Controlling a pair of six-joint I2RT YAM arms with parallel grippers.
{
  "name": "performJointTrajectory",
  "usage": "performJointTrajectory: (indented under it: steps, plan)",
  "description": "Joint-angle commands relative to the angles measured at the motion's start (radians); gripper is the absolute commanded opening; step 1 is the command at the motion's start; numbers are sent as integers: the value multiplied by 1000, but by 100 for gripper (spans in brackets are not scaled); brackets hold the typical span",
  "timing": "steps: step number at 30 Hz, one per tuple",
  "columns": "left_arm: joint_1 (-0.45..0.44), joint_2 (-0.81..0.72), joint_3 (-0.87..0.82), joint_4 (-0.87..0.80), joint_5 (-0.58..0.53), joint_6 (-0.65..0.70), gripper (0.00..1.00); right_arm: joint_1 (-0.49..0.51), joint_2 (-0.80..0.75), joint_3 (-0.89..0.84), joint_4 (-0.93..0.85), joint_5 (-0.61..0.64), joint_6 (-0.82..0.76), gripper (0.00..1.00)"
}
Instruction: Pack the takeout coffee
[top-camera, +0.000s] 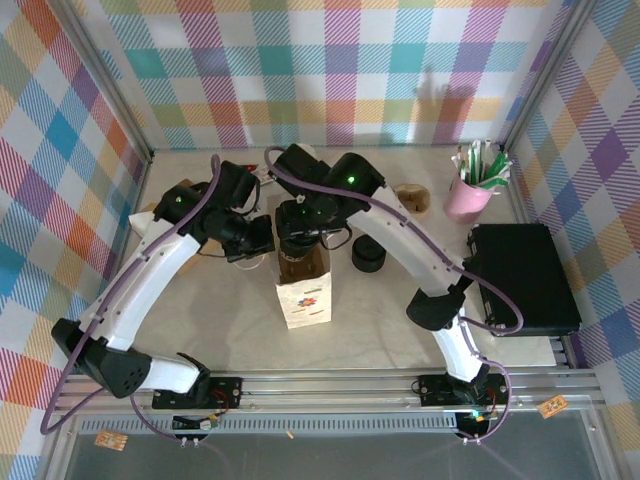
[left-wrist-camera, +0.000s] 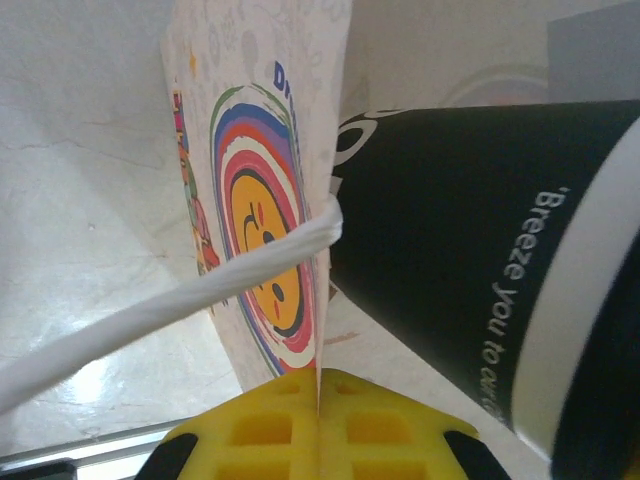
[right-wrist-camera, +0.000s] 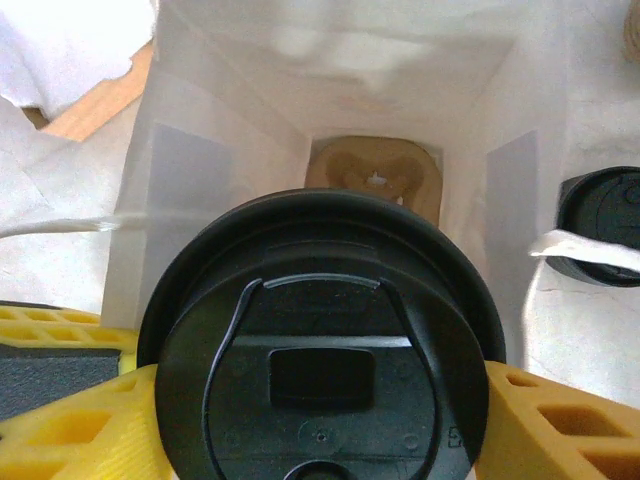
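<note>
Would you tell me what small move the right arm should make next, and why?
Probably lower the right gripper straight down: it holds the black-lidded black paper cup at the open mouth of the white printed paper bag, whose brown cardboard carrier lies at the bottom, while the left gripper pinches the bag's edge.

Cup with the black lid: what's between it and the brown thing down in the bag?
Nothing that shows: in the right wrist view the cup hangs over the open bag, whose white inside is bare down to the brown insert.
</note>
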Motion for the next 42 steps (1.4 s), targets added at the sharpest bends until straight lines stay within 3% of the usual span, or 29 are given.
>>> performJointTrajectory:
  steps: [1, 12, 20, 36, 42]
  plan:
    - [-15, -56, -64, 78, 17, -60, 0, 35, 20, 33, -36, 69, -29, 39]
    - [-28, -114, -166, 113, -38, -106, 0, 66, 110, 26, -25, 87, -67, 39]
    - [-28, -123, -147, 122, -31, -105, 0, 66, 154, -28, 53, 68, -133, 40]
    - [14, -122, -59, 74, 5, -147, 0, 21, 36, -115, 85, 34, -54, 37]
    - [15, -178, -139, 122, 31, -180, 0, 21, 50, -138, 91, 6, -107, 37]
